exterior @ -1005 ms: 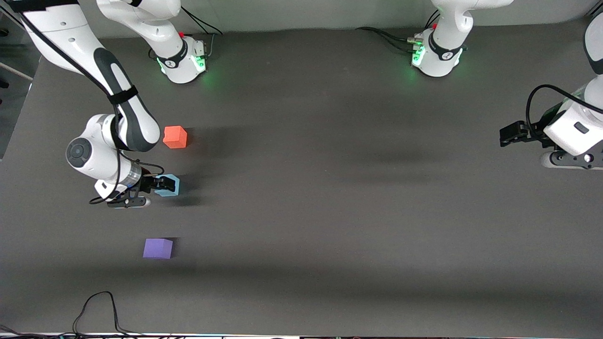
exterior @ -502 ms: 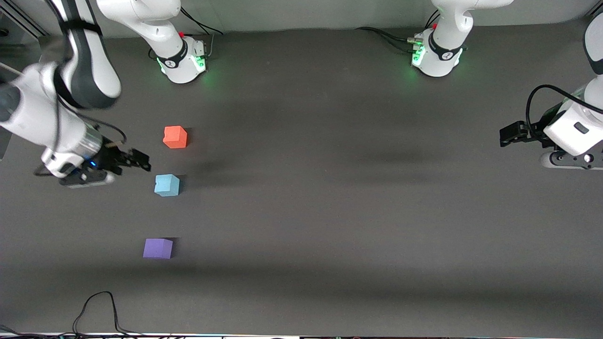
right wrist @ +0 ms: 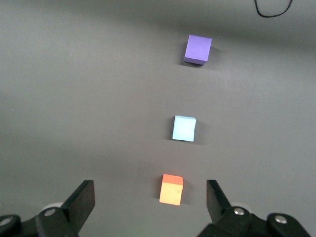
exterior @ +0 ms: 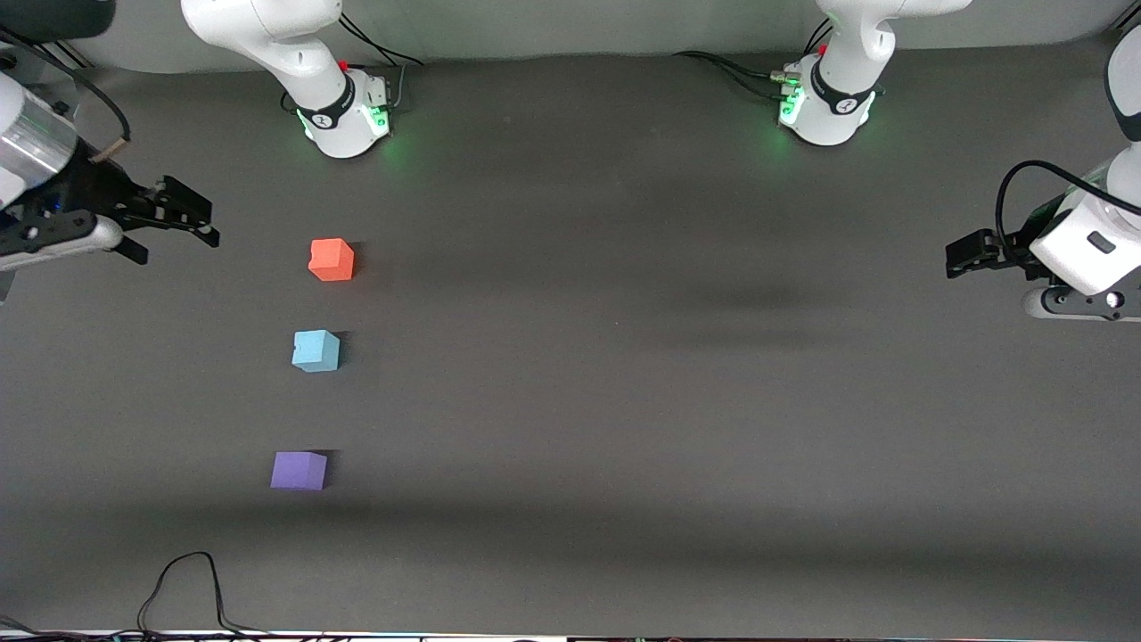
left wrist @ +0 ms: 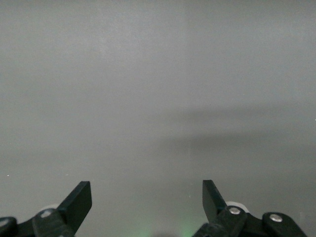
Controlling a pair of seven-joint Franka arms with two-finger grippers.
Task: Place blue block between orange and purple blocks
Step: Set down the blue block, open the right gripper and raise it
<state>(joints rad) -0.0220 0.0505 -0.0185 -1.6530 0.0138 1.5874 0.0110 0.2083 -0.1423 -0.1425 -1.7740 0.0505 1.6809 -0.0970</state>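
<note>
Sky-blue block [exterior: 316, 350] sits on grey table [exterior: 624, 357], in line between orange block [exterior: 332, 259] and purple block [exterior: 299, 470], touching neither. Looks placed to us, so we'd just keep right gripper [exterior: 178, 214] clear; it hangs over table edge at its own end, fingers apart, empty. Left gripper [exterior: 967, 252] waits at other end, fingers apart too. Only black cable [exterior: 187, 584] near front edge, nothing in our way

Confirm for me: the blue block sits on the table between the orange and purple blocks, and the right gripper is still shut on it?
Not quite. The blue block does sit between the orange block and purple block, but the right gripper is open and holds nothing, up near the table's edge, as the front view shows.
</note>
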